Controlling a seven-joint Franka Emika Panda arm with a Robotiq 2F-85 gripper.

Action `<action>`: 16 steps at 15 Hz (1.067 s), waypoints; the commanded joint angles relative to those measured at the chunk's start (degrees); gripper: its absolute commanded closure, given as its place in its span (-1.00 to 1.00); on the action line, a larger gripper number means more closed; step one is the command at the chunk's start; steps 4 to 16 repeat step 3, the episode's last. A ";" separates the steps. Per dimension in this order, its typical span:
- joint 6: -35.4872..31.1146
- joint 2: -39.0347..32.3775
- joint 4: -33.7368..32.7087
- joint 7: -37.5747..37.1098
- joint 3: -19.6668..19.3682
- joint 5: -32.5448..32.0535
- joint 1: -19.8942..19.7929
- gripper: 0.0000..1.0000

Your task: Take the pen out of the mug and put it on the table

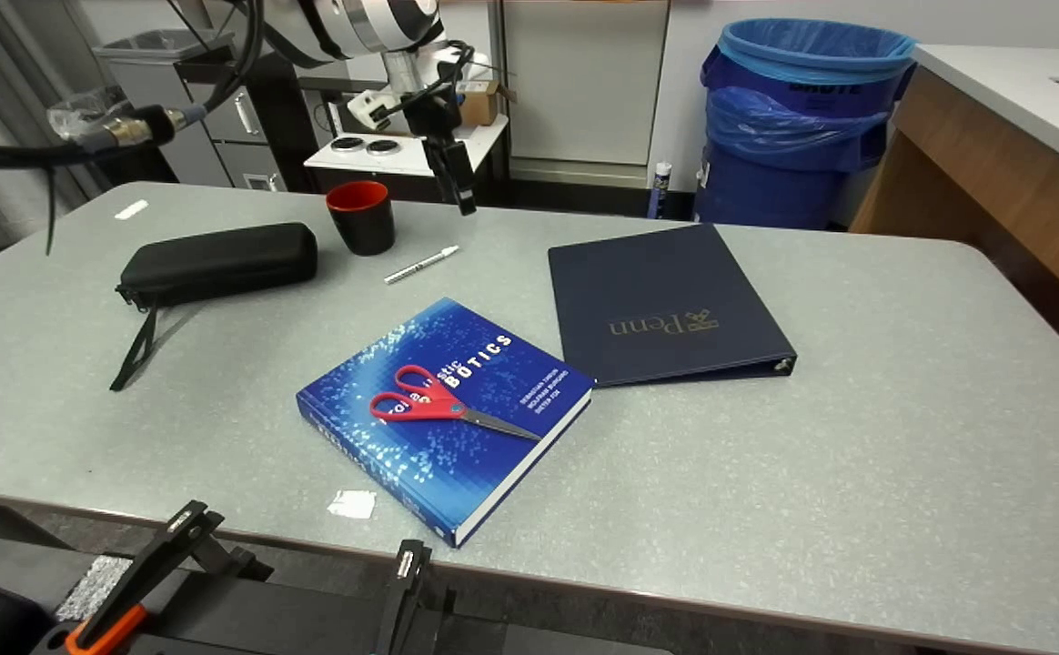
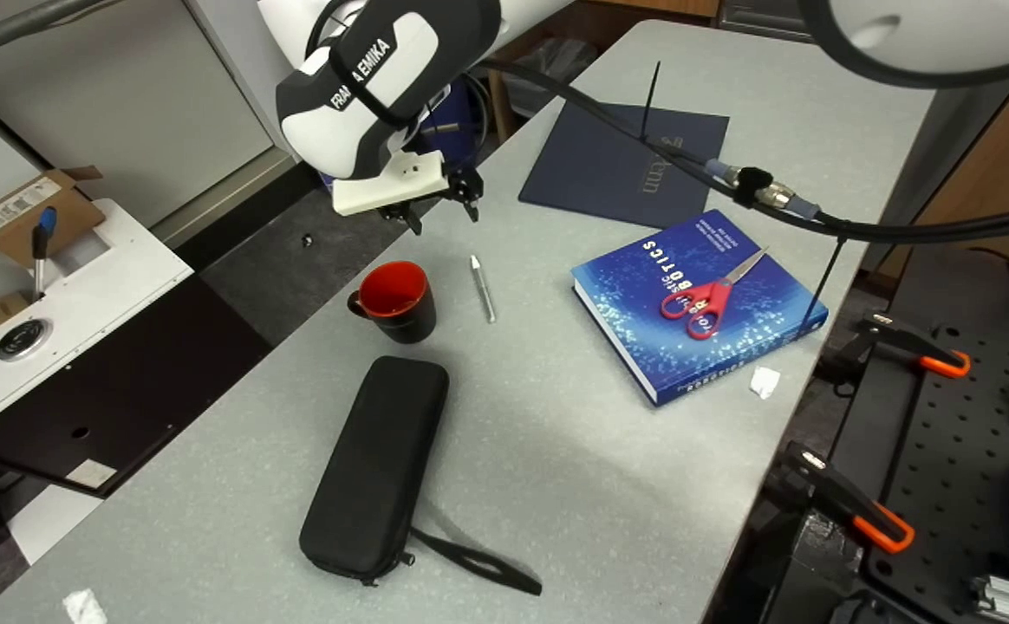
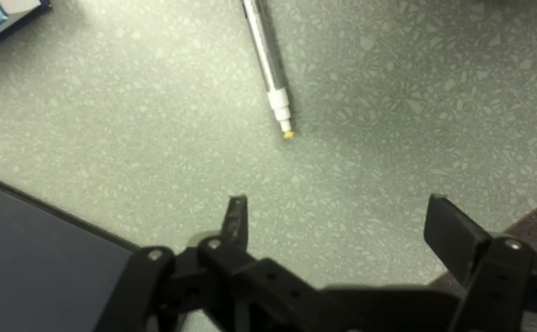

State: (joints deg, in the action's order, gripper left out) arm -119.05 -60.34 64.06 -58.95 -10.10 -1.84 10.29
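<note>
The pen, silver with a white end, lies flat on the grey table (image 1: pixel 902 437) in both exterior views, as the pen (image 1: pixel 421 265) and the pen (image 2: pixel 483 289). In the wrist view the pen (image 3: pixel 266 60) is at the top, its end tipped yellow. The mug (image 1: pixel 364 226) stands upright beside the pen, black outside and red inside; the mug (image 2: pixel 407 317) shows its handle on the far side from the pen. My gripper (image 2: pixel 445 223) is above the table near the mug and pen, touching neither. In the wrist view the gripper (image 3: pixel 337 199) is open, with nothing between its fingers.
A black zip case (image 1: pixel 220 264) lies beside the mug. A blue book (image 1: pixel 484 455) with red scissors (image 1: pixel 429 402) on it lies nearer the table's front edge. A dark blue binder (image 1: pixel 666 305) lies beside the book. A cable (image 2: pixel 912 227) hangs over the table.
</note>
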 commanded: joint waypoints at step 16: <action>0.17 -0.08 -0.21 -0.31 0.75 -0.71 -0.47 -1.00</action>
